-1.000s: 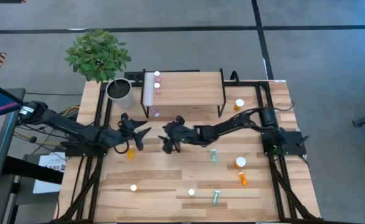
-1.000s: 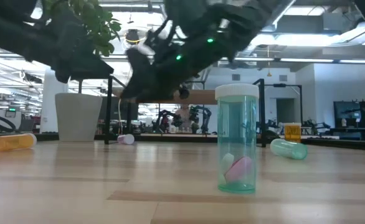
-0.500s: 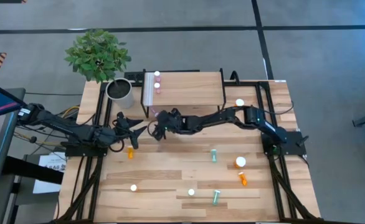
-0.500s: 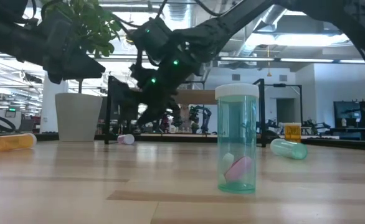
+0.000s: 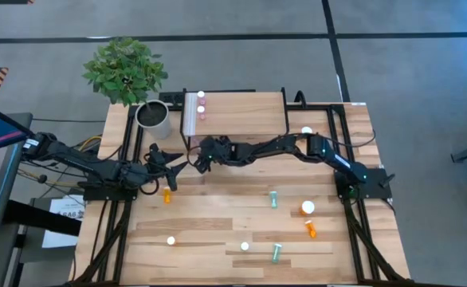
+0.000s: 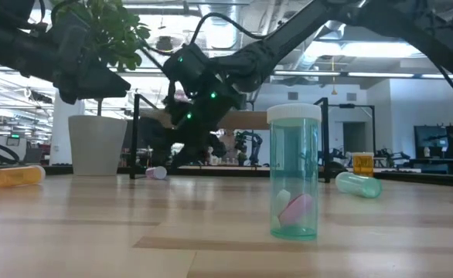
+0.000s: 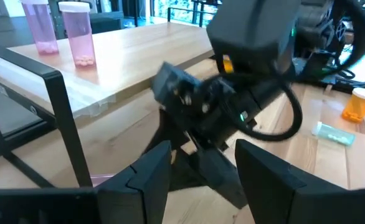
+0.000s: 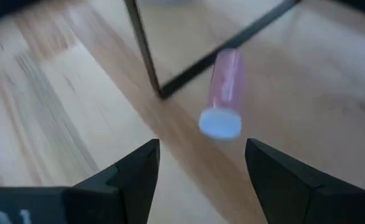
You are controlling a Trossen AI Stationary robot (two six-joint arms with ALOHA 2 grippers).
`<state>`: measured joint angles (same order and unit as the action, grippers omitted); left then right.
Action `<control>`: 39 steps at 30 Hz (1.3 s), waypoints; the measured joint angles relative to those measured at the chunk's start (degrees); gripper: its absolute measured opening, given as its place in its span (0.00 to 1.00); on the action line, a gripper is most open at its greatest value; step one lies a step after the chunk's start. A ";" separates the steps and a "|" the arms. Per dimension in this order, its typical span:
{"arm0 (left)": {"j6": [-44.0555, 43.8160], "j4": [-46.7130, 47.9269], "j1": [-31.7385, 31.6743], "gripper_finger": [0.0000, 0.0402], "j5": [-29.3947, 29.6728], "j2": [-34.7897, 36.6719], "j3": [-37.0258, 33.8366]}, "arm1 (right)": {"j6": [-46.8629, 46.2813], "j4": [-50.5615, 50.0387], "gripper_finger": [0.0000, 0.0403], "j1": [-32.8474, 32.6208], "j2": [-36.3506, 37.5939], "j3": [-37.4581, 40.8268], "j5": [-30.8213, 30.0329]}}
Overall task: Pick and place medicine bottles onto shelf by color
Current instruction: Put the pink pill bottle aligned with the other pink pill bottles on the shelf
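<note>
The right gripper (image 5: 202, 156), jaws apart and empty, hangs just short of a pink bottle (image 8: 223, 93) lying on its side by the shelf (image 5: 241, 112) leg. The left gripper (image 5: 172, 162) waits nearby, jaws also apart, beside the shelf's front corner.

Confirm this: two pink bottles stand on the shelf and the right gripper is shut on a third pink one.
Not quite. The right wrist view shows the right gripper open, the pink bottle lying on the table ahead, ungripped. Two pink bottles do stand on the shelf.

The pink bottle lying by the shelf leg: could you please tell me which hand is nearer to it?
The right hand, open and aimed at the pink bottle close ahead. The left hand waits open farther off, toward the table's left side.
</note>
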<state>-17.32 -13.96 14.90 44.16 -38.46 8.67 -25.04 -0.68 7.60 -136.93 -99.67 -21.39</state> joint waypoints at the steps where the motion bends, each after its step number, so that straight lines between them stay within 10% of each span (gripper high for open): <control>1: -0.02 -0.01 0.00 0.42 0.00 0.00 0.00 | 0.00 0.41 0.65 0.08 -0.08 -0.12 0.00; 39: -8.86 10.10 -6.09 0.42 3.39 -1.14 0.07 | -0.02 1.11 0.65 1.06 -0.38 0.05 0.24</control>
<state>-26.18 -3.85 8.81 47.55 -39.59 8.73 -25.06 0.43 8.67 -137.32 -99.61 -21.15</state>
